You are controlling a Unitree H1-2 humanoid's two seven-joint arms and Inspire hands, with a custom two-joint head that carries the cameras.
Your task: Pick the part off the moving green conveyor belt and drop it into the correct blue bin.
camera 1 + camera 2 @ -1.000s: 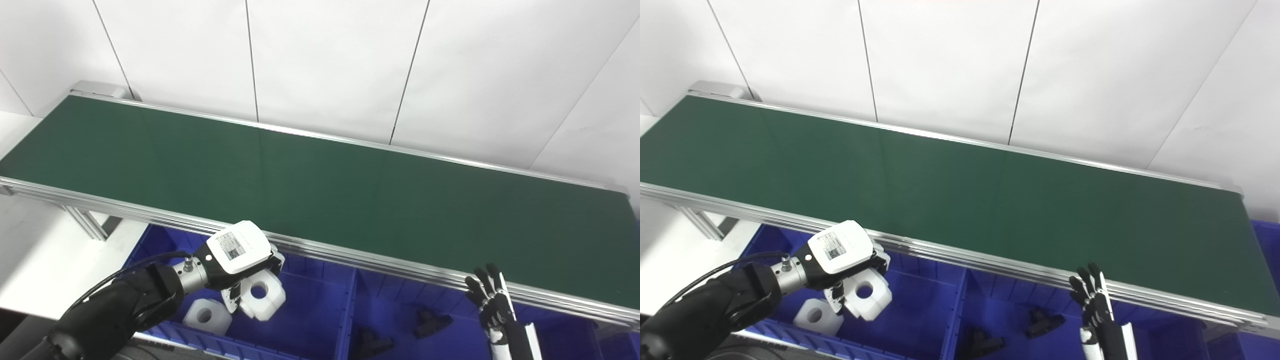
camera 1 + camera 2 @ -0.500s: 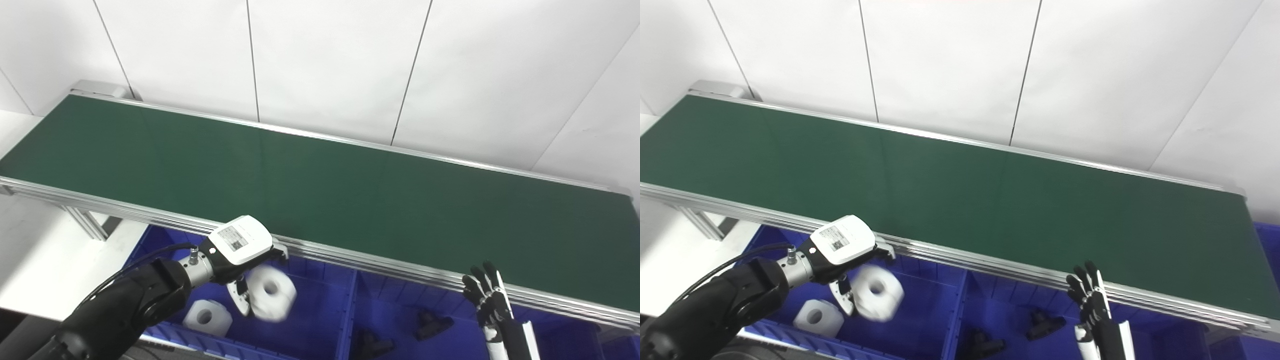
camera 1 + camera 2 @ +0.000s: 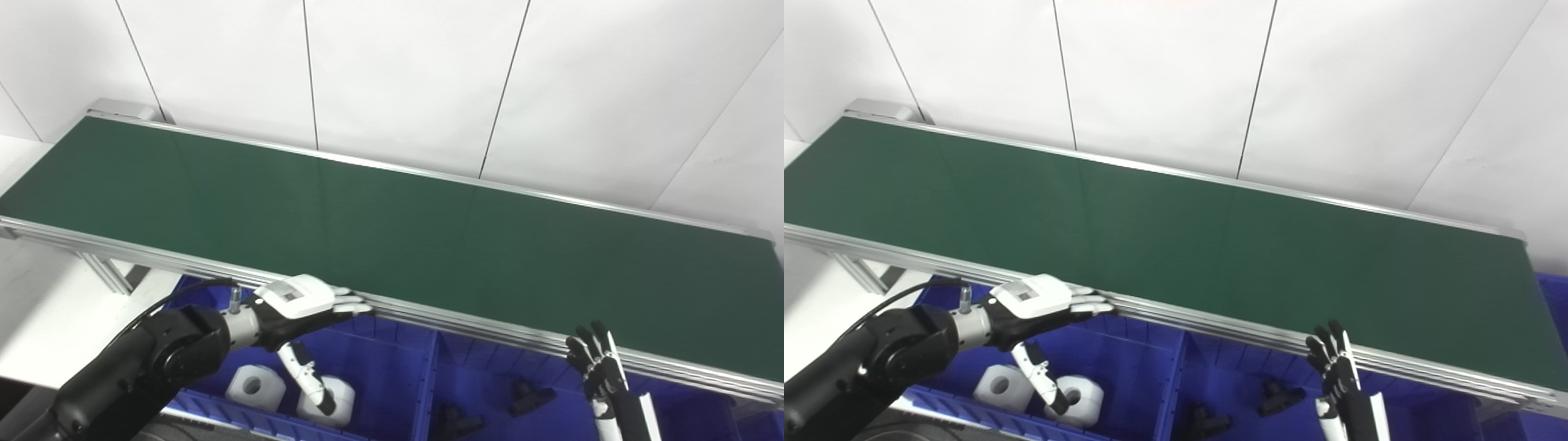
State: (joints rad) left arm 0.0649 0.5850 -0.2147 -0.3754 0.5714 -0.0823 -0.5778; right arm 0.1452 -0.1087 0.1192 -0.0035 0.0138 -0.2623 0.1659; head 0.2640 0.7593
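Right robot hand (image 3: 597,367): low at the near edge, fingers spread and pointing up, holding nothing; I judge it is waiting its turn, parked in front of the belt rail and above the right bin.
Right bin (image 3: 478,373): under and left of the right robot hand; it holds black parts (image 3: 530,395), so dark pieces seem to belong here.
Left robot hand (image 3: 300,303): flat, palm down, fingers stretched toward the belt rail, thumb hanging down; it grips nothing, which fits a release just made over the bin.
White part (image 3: 334,401): lies in the left bin, directly below the left robot hand, touching or just behind the hanging thumb; by my reading this is the task's piece, already dropped.
Second white part (image 3: 254,386): just left of the first, below the left wrist; like sits with like, so the bin choice looks correct.
Left bin (image 3: 392,355): beneath the left robot hand, tucked under the belt's near rail so parts fall straight in.
Belt (image 3: 392,226): beyond both robot hands, green and bare; no next part is visible.
Hidden: the thumb covers part of the dropped white part; the bins' near walls and the right forearm are cut off by the bottom edge; the black parts' shape is hard to make out; belt motion cannot be told.
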